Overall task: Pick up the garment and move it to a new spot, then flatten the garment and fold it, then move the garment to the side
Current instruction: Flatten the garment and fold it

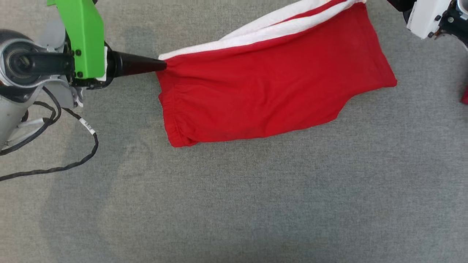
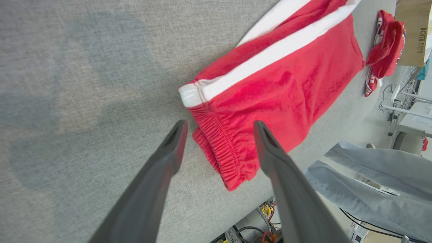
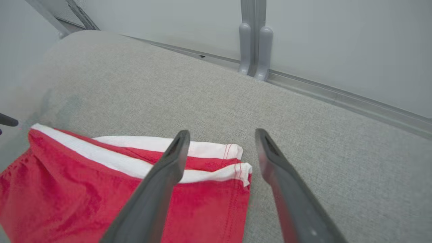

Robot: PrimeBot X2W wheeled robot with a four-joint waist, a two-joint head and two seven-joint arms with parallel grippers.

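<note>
The garment [image 1: 270,91] is a pair of red shorts with white side stripes, lying folded flat on the grey cloth table [image 1: 234,204]. In the head view my left gripper [image 1: 162,65] points right, its dark tip at the waistband's far corner. The left wrist view has my left gripper [image 2: 220,123] open, its fingers astride the gathered waistband of the garment [image 2: 287,87] and holding nothing. My right gripper [image 3: 221,131] is open too, above the striped hem corner of the garment [image 3: 84,189]. The right arm's white wrist housing [image 1: 426,16] sits at the top right.
A black cable [image 1: 73,160] trails over the table at the left. Another red garment [image 2: 384,50] and a cardboard box [image 2: 411,33] lie beyond the shorts. A pale blue cloth [image 2: 371,189] hangs past the table's edge. A grey rail and post [image 3: 253,44] border the far side.
</note>
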